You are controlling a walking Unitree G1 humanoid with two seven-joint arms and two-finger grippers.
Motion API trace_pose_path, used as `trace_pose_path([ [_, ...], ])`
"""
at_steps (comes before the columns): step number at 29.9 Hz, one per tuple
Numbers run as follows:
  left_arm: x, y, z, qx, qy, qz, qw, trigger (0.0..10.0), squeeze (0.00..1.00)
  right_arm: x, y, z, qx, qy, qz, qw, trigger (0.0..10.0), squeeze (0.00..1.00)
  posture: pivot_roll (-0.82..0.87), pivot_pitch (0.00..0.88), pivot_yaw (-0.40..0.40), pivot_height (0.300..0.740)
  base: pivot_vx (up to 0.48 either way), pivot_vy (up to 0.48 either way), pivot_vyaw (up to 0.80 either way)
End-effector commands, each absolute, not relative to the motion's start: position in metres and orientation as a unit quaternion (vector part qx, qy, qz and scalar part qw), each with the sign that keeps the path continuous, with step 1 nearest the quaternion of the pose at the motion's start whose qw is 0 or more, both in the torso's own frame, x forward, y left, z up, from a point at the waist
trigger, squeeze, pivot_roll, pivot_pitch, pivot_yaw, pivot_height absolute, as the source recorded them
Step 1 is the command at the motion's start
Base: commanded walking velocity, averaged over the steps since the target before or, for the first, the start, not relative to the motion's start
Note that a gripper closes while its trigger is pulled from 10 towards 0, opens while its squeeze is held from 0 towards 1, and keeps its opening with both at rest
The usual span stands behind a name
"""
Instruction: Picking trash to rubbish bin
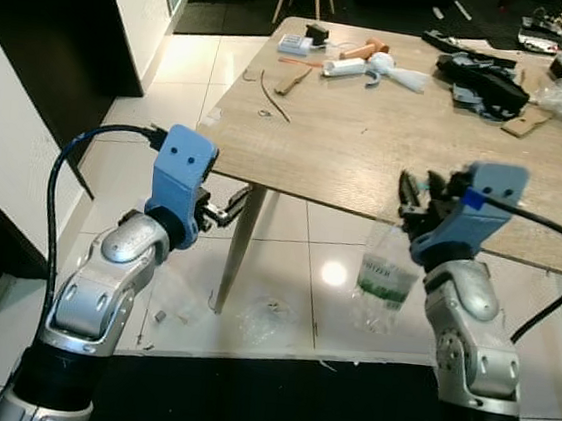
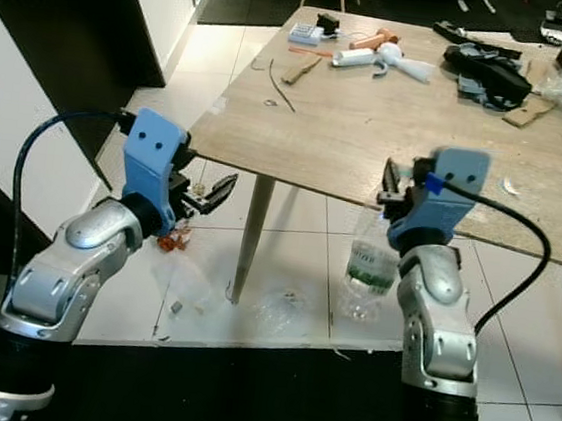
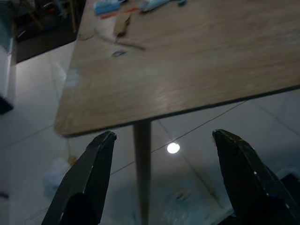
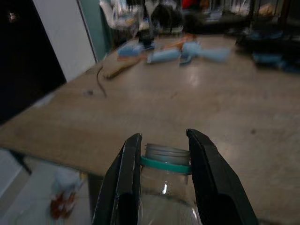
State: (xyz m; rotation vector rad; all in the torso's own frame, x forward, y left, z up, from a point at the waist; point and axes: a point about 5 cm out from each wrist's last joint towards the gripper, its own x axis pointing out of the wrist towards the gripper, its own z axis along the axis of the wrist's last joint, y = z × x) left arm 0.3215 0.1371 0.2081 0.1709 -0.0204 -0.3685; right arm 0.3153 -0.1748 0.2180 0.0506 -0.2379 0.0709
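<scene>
- Right claw (image 4: 164, 183) clamped on clear plastic bottle (image 1: 384, 282) at its uncapped neck, hanging beside the counter (image 1: 368, 149) edge.
- Left claw (image 3: 164, 178) spread wide, empty.
- Likely light, thin-walled, crushable; stiff neck the safest hold.

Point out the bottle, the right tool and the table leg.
bottle (image 1: 386, 282): left eye view, on its green label.
right tool (image 4: 165, 180): right wrist view, midway between the fingertips, shut on the bottle's neck.
table leg (image 2: 251, 233): right eye view, mid-length of the leg.
</scene>
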Motion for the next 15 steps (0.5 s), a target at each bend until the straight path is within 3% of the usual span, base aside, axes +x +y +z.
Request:
trace_pose_path([
  [1,0.324,0.151,0.194,0.092,0.014,-0.142,0.986,10.0,0.0,0.315,-0.166,0.195,0.023,-0.057,0.057,0.997,10.0,0.0,0.02,0.133,0.097,0.74,0.0,0.0,0.0],
  [9,0.319,0.164,0.183,0.065,0.009,-0.087,0.994,10.0,0.0,0.312,-0.151,0.168,0.002,-0.009,0.1,0.995,10.0,0.0,0.01,0.138,0.065,0.74,0.0,0.0,0.0],
  [15,0.307,0.168,0.161,0.107,0.027,-0.114,0.987,10.0,0.0,0.305,-0.143,0.135,-0.007,0.036,0.134,0.99,10.0,0.0,0.01,0.147,0.054,0.74,0.0,0.0,0.0],
])
